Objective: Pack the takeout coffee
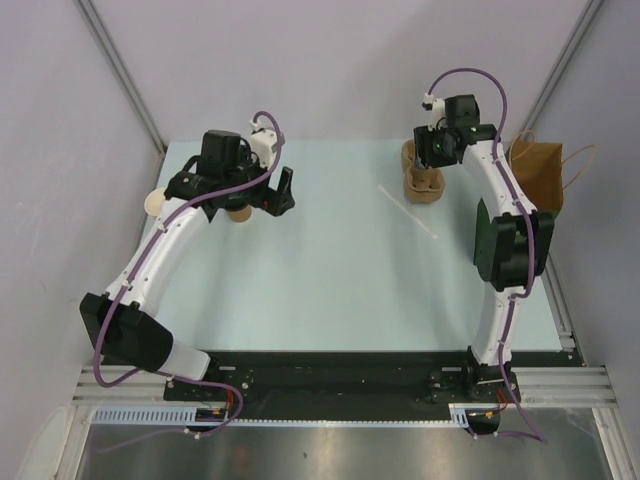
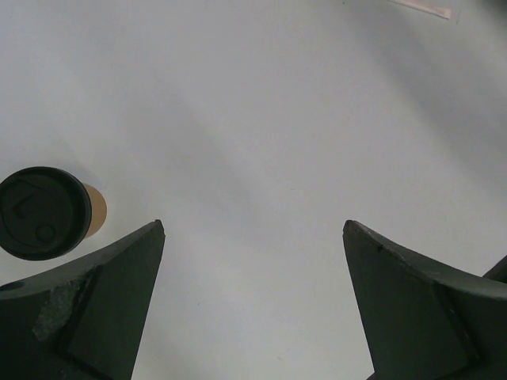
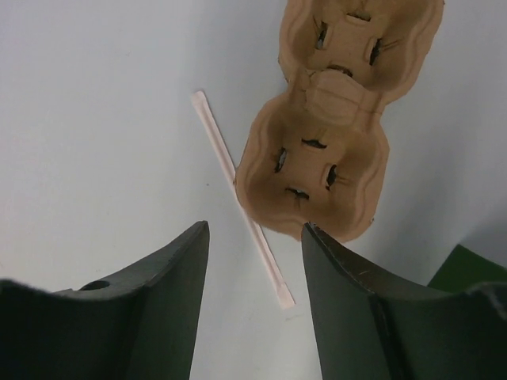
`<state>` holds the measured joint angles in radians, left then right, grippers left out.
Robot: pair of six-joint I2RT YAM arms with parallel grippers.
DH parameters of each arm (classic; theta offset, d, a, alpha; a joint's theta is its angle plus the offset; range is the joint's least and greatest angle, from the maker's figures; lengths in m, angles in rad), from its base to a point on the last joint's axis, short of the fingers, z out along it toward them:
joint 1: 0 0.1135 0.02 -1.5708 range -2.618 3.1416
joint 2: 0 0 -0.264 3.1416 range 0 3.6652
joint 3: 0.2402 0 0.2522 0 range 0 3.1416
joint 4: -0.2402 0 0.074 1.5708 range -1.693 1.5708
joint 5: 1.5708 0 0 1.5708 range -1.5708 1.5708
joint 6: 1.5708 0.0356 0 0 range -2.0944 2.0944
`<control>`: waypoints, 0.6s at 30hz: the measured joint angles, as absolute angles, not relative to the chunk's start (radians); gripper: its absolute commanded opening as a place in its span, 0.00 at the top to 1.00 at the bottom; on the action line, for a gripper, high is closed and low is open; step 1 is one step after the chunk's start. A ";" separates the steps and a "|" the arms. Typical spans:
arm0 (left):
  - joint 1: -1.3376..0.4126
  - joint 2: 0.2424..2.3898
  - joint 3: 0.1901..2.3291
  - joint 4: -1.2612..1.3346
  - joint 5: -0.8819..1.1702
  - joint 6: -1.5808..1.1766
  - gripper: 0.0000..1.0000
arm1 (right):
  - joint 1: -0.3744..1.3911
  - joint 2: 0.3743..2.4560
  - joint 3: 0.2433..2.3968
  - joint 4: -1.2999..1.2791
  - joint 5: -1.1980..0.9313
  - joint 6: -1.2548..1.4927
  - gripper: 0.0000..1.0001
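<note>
The takeout coffee [image 2: 41, 212], a small brown cup with a black lid, stands on the table just left of my left gripper's left finger. In the top view the cup [image 1: 238, 212] is partly hidden under the left wrist. My left gripper [image 2: 253, 229] is open and empty over bare table, and it also shows in the top view [image 1: 280, 195]. My right gripper [image 3: 255, 229] is open and empty above a wrapped straw [image 3: 238, 186], at the near edge of a brown pulp cup carrier [image 3: 333, 142]. The green paper bag [image 1: 537, 170] stands at the far right.
The cup carrier [image 1: 422, 183] sits at the back right beside the bag, partly under my right gripper [image 1: 428, 158]. The straw [image 1: 408, 212] lies on the table left of it. A pale lidless cup [image 1: 155, 203] lies at the far left edge. Grey walls close off the table.
</note>
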<state>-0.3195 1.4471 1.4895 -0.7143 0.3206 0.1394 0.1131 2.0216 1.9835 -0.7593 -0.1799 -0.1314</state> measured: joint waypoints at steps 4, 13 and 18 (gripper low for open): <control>-0.319 1.446 1.489 -0.701 0.327 0.130 0.01 | 0.115 2.120 2.059 -0.756 -0.181 -0.095 0.49; -0.319 1.446 1.484 -0.669 0.331 0.111 0.00 | 0.121 2.243 2.150 -0.705 -0.176 -0.018 0.54; -0.319 1.446 1.477 -0.660 0.339 0.104 0.00 | 0.125 2.289 2.181 -0.661 -0.159 0.001 0.56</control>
